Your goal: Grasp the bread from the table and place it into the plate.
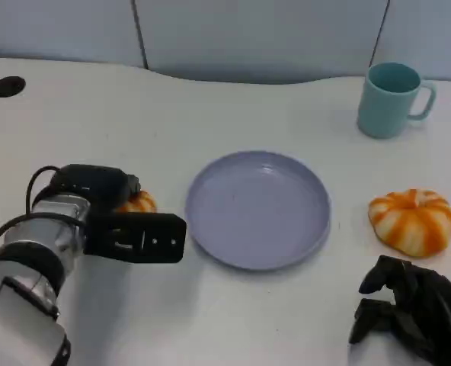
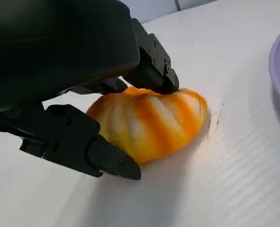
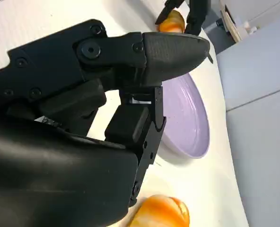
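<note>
The left hand (image 2: 107, 118) is closing around an orange-and-white striped bread (image 2: 149, 120) lying on the white table (image 1: 225, 320), just left of the lavender plate (image 1: 259, 207). The right hand (image 1: 412, 309) rests near right, fingers curled in on nothing, beside a second striped bread (image 1: 412, 219). A teal mug (image 1: 391, 99) stands far right.

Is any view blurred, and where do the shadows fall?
Head view: sharp, even light, soft shadow under the round lilac plate. Left wrist view: the black left hand near the lens is soft; the orange-striped bread casts a shadow on the white table. Right wrist view: slightly blurred.
</note>
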`<state>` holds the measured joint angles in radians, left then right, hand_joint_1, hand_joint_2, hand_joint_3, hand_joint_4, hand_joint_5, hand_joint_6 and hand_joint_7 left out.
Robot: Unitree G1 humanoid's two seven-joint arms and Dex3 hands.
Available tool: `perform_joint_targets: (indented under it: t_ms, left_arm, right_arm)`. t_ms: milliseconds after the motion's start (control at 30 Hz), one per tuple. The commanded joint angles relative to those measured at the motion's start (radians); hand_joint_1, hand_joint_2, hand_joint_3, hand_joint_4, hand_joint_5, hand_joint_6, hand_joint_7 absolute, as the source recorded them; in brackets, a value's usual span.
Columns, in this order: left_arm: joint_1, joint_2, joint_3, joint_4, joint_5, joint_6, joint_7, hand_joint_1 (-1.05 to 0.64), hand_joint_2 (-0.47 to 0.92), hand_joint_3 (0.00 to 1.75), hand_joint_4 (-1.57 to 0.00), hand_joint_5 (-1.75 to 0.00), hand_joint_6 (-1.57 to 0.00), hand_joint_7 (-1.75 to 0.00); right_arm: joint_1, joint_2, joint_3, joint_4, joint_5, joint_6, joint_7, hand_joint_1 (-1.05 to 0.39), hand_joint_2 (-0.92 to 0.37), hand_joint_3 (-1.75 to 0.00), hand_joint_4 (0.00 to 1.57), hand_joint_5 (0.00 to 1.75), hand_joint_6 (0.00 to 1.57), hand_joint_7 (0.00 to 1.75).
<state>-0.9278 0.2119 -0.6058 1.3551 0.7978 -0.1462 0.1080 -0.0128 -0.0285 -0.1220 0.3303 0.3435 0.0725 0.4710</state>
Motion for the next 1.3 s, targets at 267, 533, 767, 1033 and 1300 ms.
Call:
perform_joint_targets:
  t_ms: [267,533,767,1033,1300]
  left_arm:
    - [0.088,0.008,-0.008,0.013,-0.011,-0.006,0.146,-0.29,0.92,0.31,-0.63,-1.43,-0.62,-1.18]
    - [0.107,0.046,0.005,0.004,-0.01,-0.097,0.32,-0.24,0.92,0.33,-0.69,-1.75,-0.51,-1.67]
    - [0.079,0.065,0.057,-0.006,-0.048,-0.151,0.381,-0.2,0.92,0.38,-0.69,-1.75,-0.5,-1.75]
    - [0.026,0.067,0.083,-0.019,-0.052,-0.202,0.427,-0.17,0.91,0.37,-0.71,-1.75,-0.51,-1.75]
    - [-0.017,0.057,0.098,-0.026,-0.054,-0.26,0.462,-0.16,0.87,0.37,-0.79,-1.75,-0.61,-1.75]
  right_arm:
    - [0.023,-0.021,-0.015,-0.011,0.005,0.009,0.004,-0.42,-0.92,-0.4,1.23,1.08,1.11,1.05]
    - [0.021,-0.018,-0.013,-0.012,0.004,0.017,0.0,-0.43,-0.92,-0.4,1.23,1.08,1.1,1.06]
    - [0.014,-0.014,-0.01,-0.013,-0.003,0.018,-0.015,-0.41,-0.92,-0.43,1.23,1.09,1.12,1.05]
    - [-0.001,-0.01,-0.006,0.021,-0.013,-0.011,-0.014,-0.43,-0.92,-0.41,1.23,1.08,1.14,1.02]
    - [-0.031,-0.011,-0.008,0.056,-0.008,-0.004,-0.008,-0.42,-0.92,-0.44,1.23,1.08,1.14,1.01]
